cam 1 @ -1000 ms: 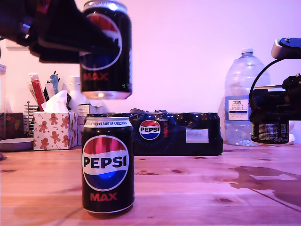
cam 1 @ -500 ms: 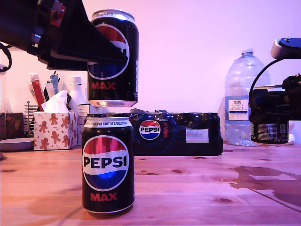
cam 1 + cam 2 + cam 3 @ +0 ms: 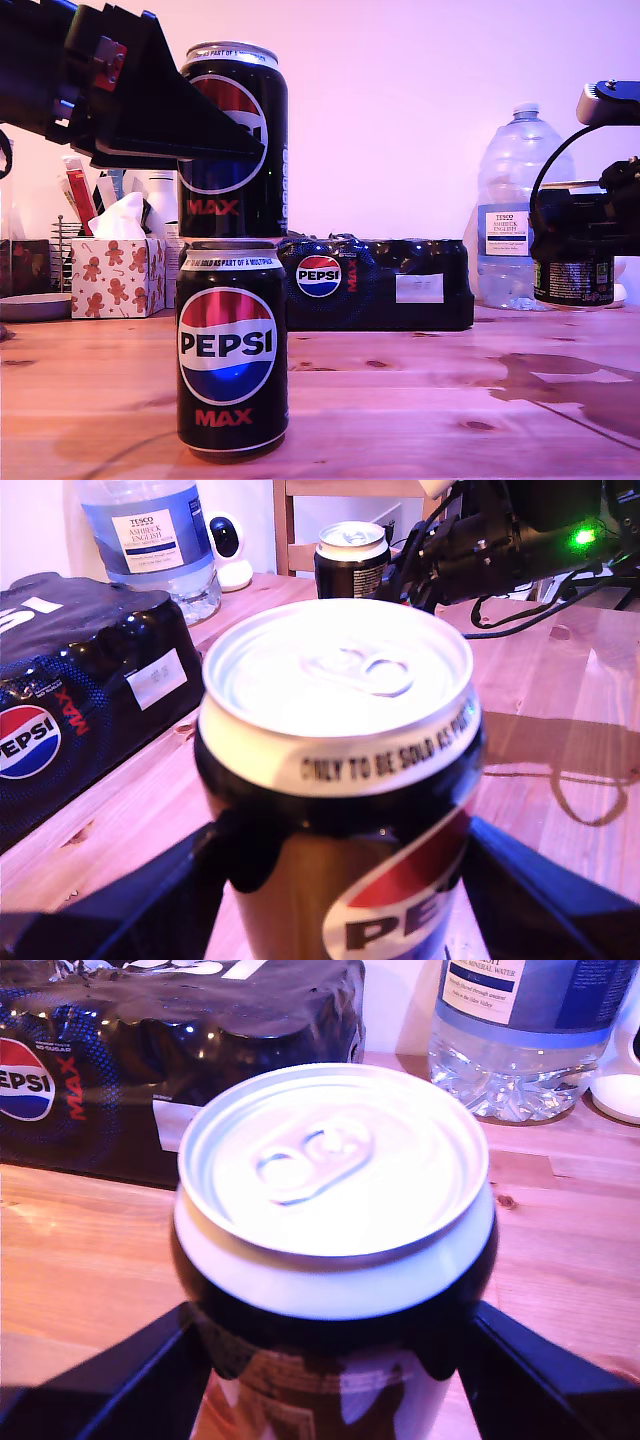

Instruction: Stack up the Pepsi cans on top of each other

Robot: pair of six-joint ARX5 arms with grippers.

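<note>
Our first gripper (image 3: 205, 125) fingers (image 3: 120, 905) clamped on upper Pepsi can (image 3: 235, 140); can upright, base seated on lid of lower Pepsi can (image 3: 232, 350), which stands on table (image 3: 420, 400) toward exterior view's left. Our second gripper (image 3: 585, 235) fingers (image 3: 545, 1380) clamped on third Pepsi can (image 3: 573, 275) at exterior view's right edge, upright; whether it touches table, cannot tell. Behind stack: shrink-wrapped Pepsi multipack (image 3: 375, 285), water bottle (image 3: 518, 210), tissue box (image 3: 117, 270).
</note>
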